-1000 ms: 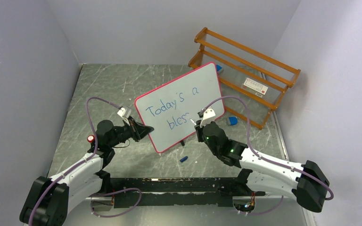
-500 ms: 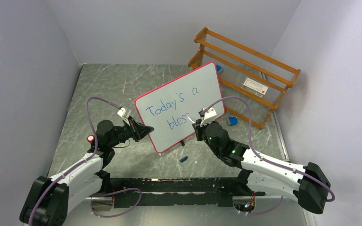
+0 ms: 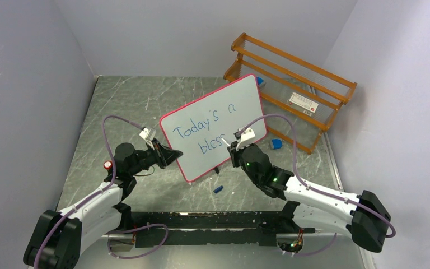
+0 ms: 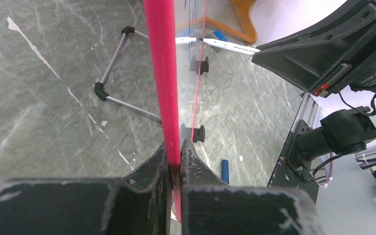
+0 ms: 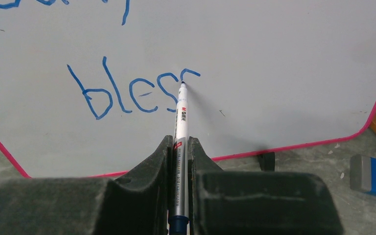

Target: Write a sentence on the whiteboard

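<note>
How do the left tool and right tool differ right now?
The left tool is shut on the whiteboard's pink rim; the right tool is shut on a marker. The left tool meets the board edge-on; the right tool faces it, marker tip at the sentence's last s. Both are clamped on something.

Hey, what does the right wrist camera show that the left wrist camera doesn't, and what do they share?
Only the right wrist view: the sentence face-on, legible as "bless", the marker tip on the last letter, the right tool shut on the marker, and a blue block. Only the left wrist view: the left tool clamping the whiteboard edge-on, the wire stand behind it, and a small blue cylinder. Both: the board's pink rim, a black foot, and the grey table.
</note>
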You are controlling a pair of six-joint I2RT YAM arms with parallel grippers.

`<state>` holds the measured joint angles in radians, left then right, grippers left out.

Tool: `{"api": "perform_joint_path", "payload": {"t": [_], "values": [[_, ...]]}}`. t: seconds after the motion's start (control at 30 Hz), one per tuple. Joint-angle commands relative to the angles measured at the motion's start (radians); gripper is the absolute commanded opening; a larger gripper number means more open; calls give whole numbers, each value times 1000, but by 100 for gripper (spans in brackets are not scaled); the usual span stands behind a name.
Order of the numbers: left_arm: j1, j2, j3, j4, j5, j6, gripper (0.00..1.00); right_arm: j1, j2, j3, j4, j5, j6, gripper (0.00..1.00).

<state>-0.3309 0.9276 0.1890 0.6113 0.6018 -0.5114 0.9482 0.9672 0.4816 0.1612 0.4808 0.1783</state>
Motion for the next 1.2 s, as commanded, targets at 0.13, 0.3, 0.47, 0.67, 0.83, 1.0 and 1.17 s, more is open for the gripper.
{"api": "perform_joint_path", "payload": {"t": [0.13,0.3,0.47,0.67,0.83,1.0,1.17], "values": [[4,-1,-11,-30,-79,64,5,-6,25,14,25,20,-5,0],[4,2,-10,-30,-78,63,5,-7,24,12,5,40,4,0],[4,0,-10,-30,-79,63,5,-7,24,7,-15,57,18,0],[4,-1,-10,-30,-79,63,5,-8,22,-3,-39,66,37,0],[4,-4,-10,-32,-80,60,5,-8,16,-6,-55,50,44,0],[4,-7,-10,-38,-86,60,5,-8,9,-14,-69,41,54,0],[4,-9,-9,-38,-86,58,5,-8,11,-11,-73,21,51,0]]}}
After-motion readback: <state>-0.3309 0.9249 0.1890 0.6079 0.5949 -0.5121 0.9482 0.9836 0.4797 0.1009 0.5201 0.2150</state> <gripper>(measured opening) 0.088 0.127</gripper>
